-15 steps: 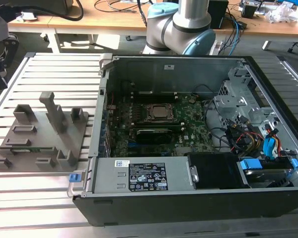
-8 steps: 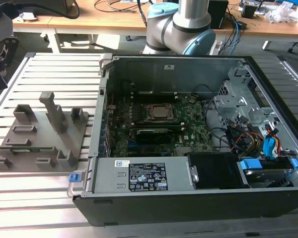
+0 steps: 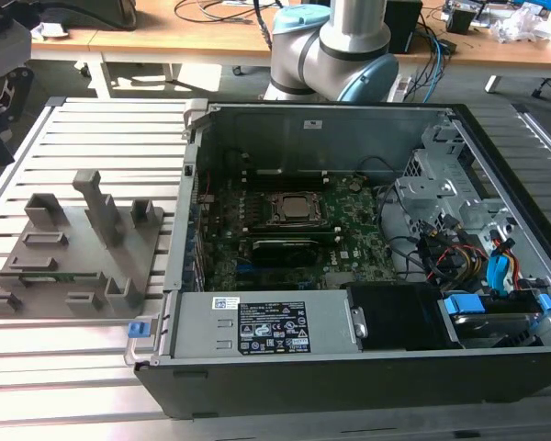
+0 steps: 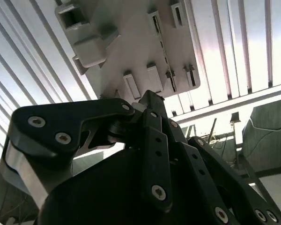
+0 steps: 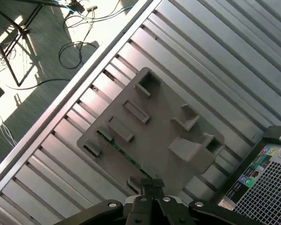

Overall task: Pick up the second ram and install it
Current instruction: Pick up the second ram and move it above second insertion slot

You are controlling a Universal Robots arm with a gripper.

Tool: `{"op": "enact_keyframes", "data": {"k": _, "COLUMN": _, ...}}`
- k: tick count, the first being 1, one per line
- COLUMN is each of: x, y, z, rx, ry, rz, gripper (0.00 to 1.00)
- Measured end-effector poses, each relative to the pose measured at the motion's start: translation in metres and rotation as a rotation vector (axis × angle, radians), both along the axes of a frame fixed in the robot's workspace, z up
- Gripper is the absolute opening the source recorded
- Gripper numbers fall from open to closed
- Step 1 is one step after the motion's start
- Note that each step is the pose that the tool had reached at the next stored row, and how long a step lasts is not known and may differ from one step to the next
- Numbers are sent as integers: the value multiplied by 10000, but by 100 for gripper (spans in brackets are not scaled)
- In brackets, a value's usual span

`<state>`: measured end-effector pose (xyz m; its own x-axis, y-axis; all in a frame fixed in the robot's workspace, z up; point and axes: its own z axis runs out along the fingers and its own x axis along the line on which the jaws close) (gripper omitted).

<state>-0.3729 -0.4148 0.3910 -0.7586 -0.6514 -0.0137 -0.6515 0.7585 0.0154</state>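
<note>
Where the first wrist view looks down along the claw [image 5: 152,183], its two dark fingertips are seen pressed together, with nothing pinched between them. No contact with anything below can be made out. In the second wrist view the same claw [image 4: 149,99] is shown from behind, its black linkages and screws converging to a point.

Just past the fingertips, the second ram [image 5: 126,157] is seen as a thin green strip lying in a slot along one edge of the grey holder tray [image 5: 164,140]. In the exterior view the strip [image 3: 50,276] is found low on the tray [image 3: 83,266], toward that view's left. The green of the strip cannot be told in the second wrist view, where the tray [image 4: 131,42] is shown with its slots and raised blocks.

The tray is carried by a slatted metal desk [image 5: 210,61], seen in all three views [image 3: 92,119] [image 4: 234,47].

Beside the tray, a corner of the open computer case [image 5: 267,187] is caught in the first wrist view. Its interior is laid out in the exterior view: the motherboard [image 3: 349,230], the CPU socket [image 3: 289,209] and the power supply [image 3: 266,323].

Farthest off, floor cables [image 5: 70,51] are shown in the first wrist view, and the arm's base [image 3: 331,37] in the exterior view.
</note>
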Motion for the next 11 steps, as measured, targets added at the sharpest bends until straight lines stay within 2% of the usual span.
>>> {"op": "enact_keyframes", "data": {"k": 3, "x": 0, "y": 0, "z": 0, "rx": 0, "ry": -1, "rz": 670, "gripper": 11}}
{"op": "enact_keyframes", "data": {"k": 4, "x": 0, "y": 0, "z": 0, "rx": 0, "ry": -1, "rz": 1128, "gripper": 11}}
{"op": "enact_keyframes", "data": {"k": 11, "x": 0, "y": 0, "z": 0, "rx": 1, "ry": -1, "rz": 1902, "gripper": 11}}
